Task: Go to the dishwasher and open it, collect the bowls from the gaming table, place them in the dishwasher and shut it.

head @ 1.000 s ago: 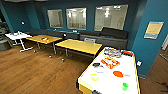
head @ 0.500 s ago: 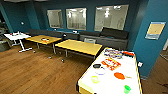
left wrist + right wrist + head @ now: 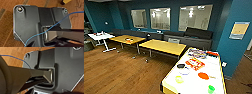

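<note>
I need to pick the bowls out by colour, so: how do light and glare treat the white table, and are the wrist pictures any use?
Head view: the gaming table top glares bright white, yet the orange bowl, bright green bowl and dark bowl stand out; the yellow-green bowl looks washed out. Ceiling lights reflect in the windows. Both wrist views: soft, mostly robot parts over wooden floor.

The gaming table [image 3: 194, 83] (white-topped) bears scattered bowls [image 3: 203, 75], near plain yellow tables [image 3: 162, 46].

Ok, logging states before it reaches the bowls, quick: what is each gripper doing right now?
Left gripper: cannot be told; its fingers are not clear in the left wrist view.
Right gripper: cannot be told either.
</note>
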